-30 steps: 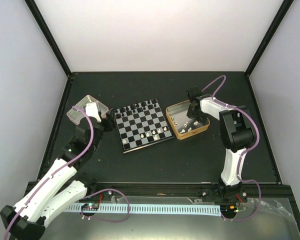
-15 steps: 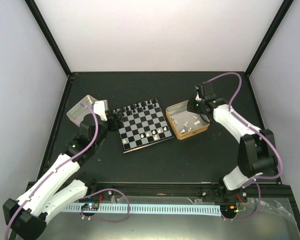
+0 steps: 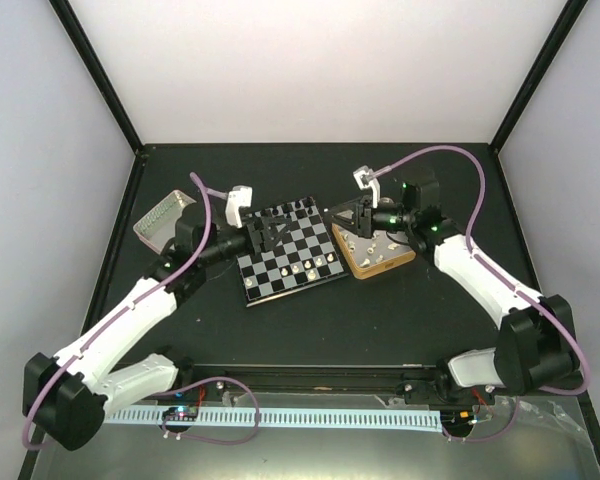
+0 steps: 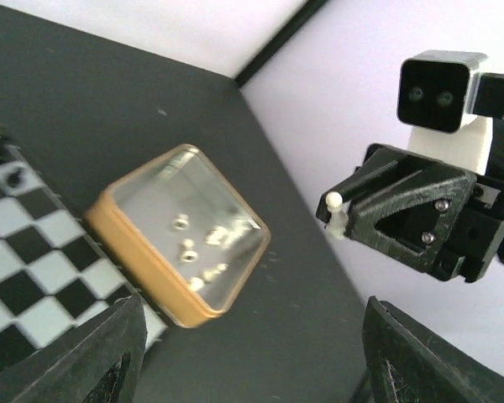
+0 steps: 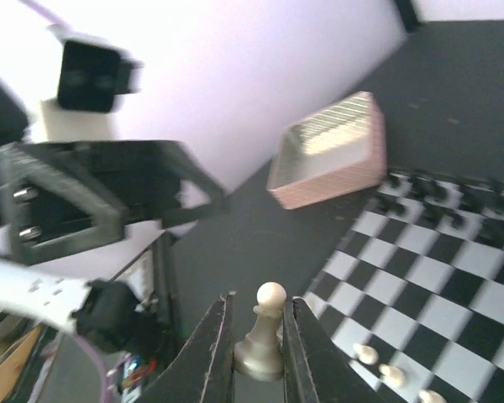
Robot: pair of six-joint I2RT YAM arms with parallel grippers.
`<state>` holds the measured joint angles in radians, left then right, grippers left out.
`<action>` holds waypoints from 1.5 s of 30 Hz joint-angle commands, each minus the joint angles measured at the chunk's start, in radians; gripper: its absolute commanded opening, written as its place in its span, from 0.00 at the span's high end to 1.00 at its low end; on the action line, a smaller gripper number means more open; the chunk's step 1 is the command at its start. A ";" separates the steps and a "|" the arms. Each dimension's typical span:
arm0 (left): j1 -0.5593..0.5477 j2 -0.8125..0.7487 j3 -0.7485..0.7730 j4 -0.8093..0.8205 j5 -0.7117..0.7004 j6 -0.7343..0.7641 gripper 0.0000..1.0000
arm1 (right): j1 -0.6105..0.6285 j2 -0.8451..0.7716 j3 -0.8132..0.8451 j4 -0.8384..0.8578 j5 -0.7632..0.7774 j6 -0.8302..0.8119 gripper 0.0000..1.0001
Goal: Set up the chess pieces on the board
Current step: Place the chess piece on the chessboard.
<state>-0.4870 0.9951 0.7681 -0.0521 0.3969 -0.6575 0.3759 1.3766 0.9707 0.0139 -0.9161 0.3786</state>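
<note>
The board (image 3: 288,258) lies mid-table, with black pieces (image 3: 280,213) along its far row and a few white pieces (image 3: 308,268) near its front edge. My right gripper (image 3: 342,215) hovers above the gap between board and gold tin. In the right wrist view it (image 5: 259,300) is shut on a white pawn (image 5: 265,340), held upright above the board (image 5: 441,290). My left gripper (image 3: 273,232) hovers over the board's left part, open and empty. In the left wrist view its fingers (image 4: 109,353) stand wide apart, and the right gripper's pawn (image 4: 337,214) shows.
A gold-rimmed tin (image 3: 380,262) holding several white pieces sits right of the board; it also shows in the left wrist view (image 4: 134,252). A pale silver-pink tin (image 3: 165,216) stands at the far left, and it shows in the right wrist view (image 5: 332,155). Black frame posts border the table.
My right gripper has left the gold tin and swung left toward the board, now holding a white pawn. My left gripper has moved from the pink tin to above the board.
</note>
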 commanded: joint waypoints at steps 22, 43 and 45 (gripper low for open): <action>0.009 0.234 0.056 0.511 0.604 -0.484 0.53 | 0.109 -0.008 0.150 -0.202 -0.240 -0.310 0.88; 0.036 0.279 0.002 0.655 0.615 -0.805 0.51 | 0.206 -0.019 0.272 -0.477 0.119 -0.610 0.88; 0.037 0.280 0.009 0.630 0.617 -0.795 0.54 | 0.218 -0.018 0.277 -0.486 0.140 -0.626 0.89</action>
<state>-0.4580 1.2739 0.7563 0.5396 1.0000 -1.4261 0.5694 1.3846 1.2362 -0.4427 -0.8474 -0.1864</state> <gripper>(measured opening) 0.480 0.121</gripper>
